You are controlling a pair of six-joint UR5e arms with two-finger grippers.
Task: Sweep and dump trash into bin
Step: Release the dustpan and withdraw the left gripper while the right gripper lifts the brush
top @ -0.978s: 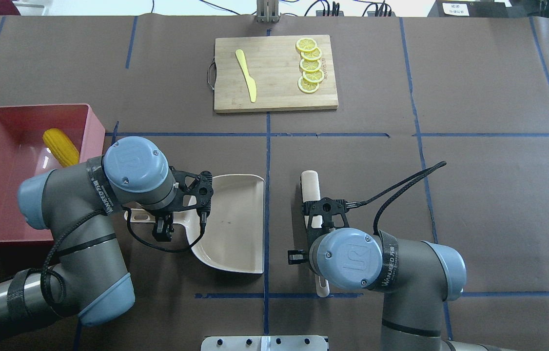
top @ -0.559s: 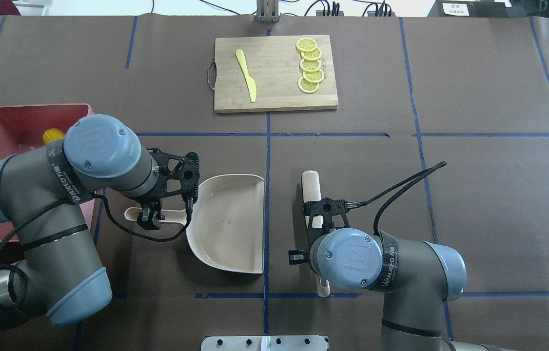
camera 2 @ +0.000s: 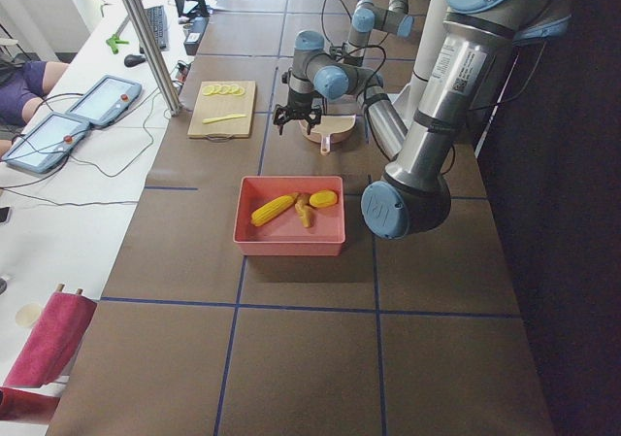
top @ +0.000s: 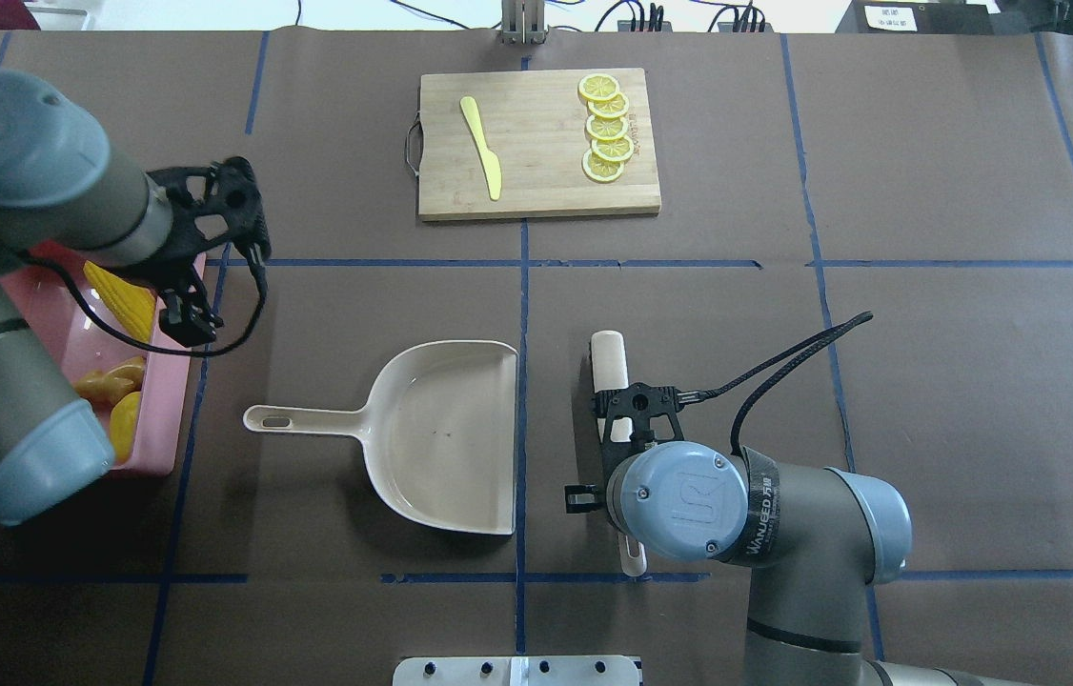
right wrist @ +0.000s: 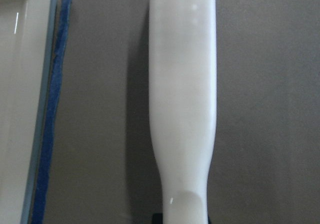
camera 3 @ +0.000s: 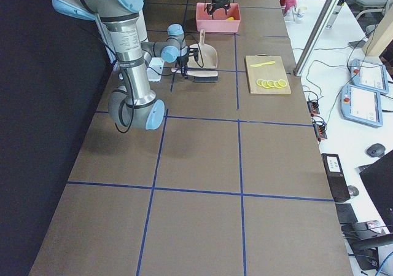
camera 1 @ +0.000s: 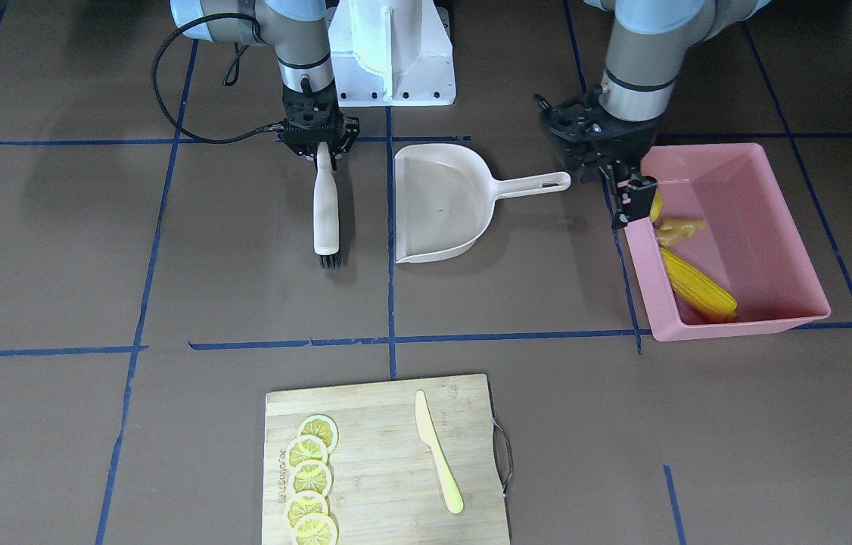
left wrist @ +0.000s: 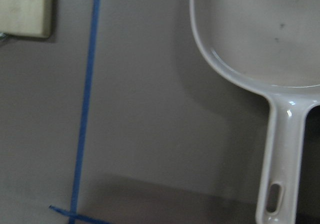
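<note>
The pink bin holds the trash: the corn cob, the ginger root and the potato-like lump, which my left arm partly hides. Seen from overhead, the bin's rim shows beside that arm. My left gripper hangs open and empty above the bin's inner edge. The beige dustpan lies empty and flat mid-table, its handle free. My right gripper is shut on the white brush, which lies beside the dustpan.
A wooden cutting board sits at the far side with several lemon slices and a pale yellow knife. The robot's white base stands at the near edge. Blue tape lines cross the brown table cover.
My left gripper rose and swung left and away to the bin's edge. The dustpan stayed flat on the table. The right arm has barely moved.
</note>
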